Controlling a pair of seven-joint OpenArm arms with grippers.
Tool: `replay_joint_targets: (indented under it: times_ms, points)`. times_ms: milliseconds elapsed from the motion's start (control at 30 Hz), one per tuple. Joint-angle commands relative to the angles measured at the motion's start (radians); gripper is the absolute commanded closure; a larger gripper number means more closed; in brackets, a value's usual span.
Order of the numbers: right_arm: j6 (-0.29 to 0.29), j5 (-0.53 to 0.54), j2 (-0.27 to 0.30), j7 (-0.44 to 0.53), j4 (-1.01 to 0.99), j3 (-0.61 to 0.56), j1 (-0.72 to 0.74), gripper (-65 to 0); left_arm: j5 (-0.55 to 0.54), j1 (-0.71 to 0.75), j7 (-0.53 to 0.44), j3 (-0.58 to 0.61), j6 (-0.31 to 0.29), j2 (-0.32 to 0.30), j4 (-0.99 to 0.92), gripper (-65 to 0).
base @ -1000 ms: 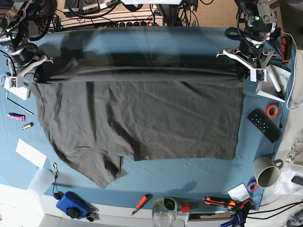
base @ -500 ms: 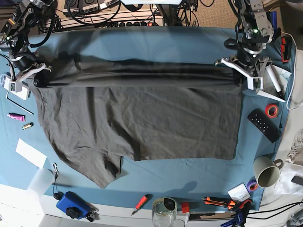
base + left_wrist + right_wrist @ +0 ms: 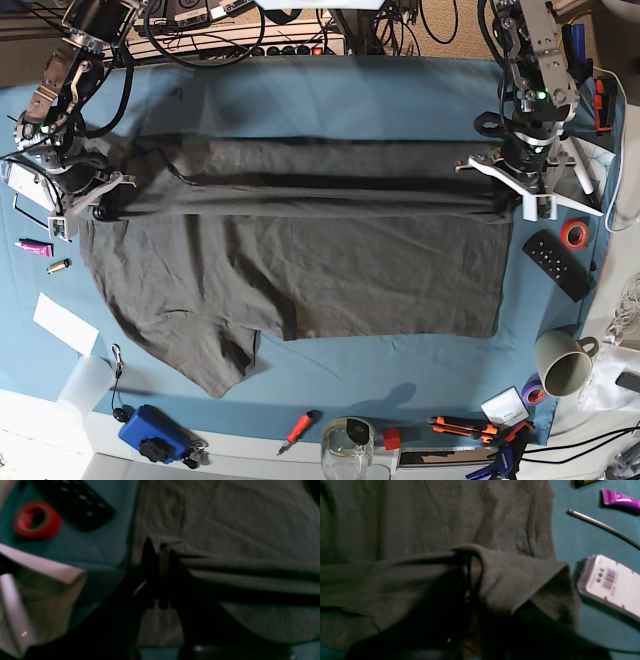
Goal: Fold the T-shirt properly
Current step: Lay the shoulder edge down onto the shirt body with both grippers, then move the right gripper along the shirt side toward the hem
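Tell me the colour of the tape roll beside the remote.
Red. The tape roll shows best in the left wrist view, lying beside the black remote.

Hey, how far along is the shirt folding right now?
Early. Done: the T-shirt lies spread on the blue cloth, its far edge gathered into a raised band. In hand: the left gripper and right gripper are each shut on an end of that band. Left: laying this fold flat, the near sleeve, and the remaining folds.

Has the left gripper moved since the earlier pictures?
Yes. In the base view the left gripper, shut on the T-shirt, has come toward the remote, nearer the viewer.
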Motion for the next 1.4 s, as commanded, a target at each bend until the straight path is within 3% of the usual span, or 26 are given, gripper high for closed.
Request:
replay_joint_targets:
  times_ms: [0, 367, 467, 533, 667, 733, 800, 1000, 1167, 1367]
  points:
    - [-0.005, 0.003, 0.019, 0.029, -0.004, 0.002, 0.02, 0.0, -0.002, -0.015, -0.028, -0.004, -0.007, -0.009, -0.005, 0.0]
    - [0.01, 0.006, 0.017, 0.043, -0.185, 0.002, 0.14, 0.0, -0.001, -0.094, -0.048, -0.004, -0.01, -0.008, -0.071, 0.0]
    - [0.053, 0.006, 0.017, 0.041, -0.185, 0.002, 0.161, 0.0, 0.013, -0.102, -0.048, -0.004, -0.039, -0.008, -0.071, -15.6]
    - [0.059, 0.006, 0.017, 0.04, -0.185, 0.002, 0.169, 0.0, 0.018, -0.102, -0.058, -0.004, -0.057, -0.008, -0.071, -19.8]
    - [0.059, 0.006, 0.017, 0.034, -0.185, 0.002, 0.171, -16.1, 0.018, -0.101, -0.058, -0.004, -0.058, -0.008, -0.071, -19.8]
    - [0.058, 0.007, 0.018, 0.026, -0.185, 0.002, 0.171, -20.3, 0.018, -0.101, -0.057, -0.004, -0.058, -0.008, -0.071, -19.8]
    - [0.058, 0.021, 0.018, 0.013, -0.185, 0.003, 0.171, -20.4, 0.018, -0.102, -0.054, -0.004, -0.059, -0.008, -0.071, -19.8]
    - [0.059, 0.21, 0.018, -0.076, -0.166, 0.045, 0.172, -20.4, 0.022, -0.101, -0.002, -0.005, -0.059, -0.008, -0.047, -21.4]
    - [0.123, 0.228, 0.026, -0.134, -0.164, 0.107, 0.171, -22.2, 0.061, -0.101, -0.002, -0.005, -0.059, -0.008, -0.039, -35.7]
    - [0.122, 0.236, 0.082, -0.164, -0.164, 0.118, 0.169, -25.7, 0.061, -0.101, -0.002, -0.005, -0.059, -0.008, -0.039, -36.2]
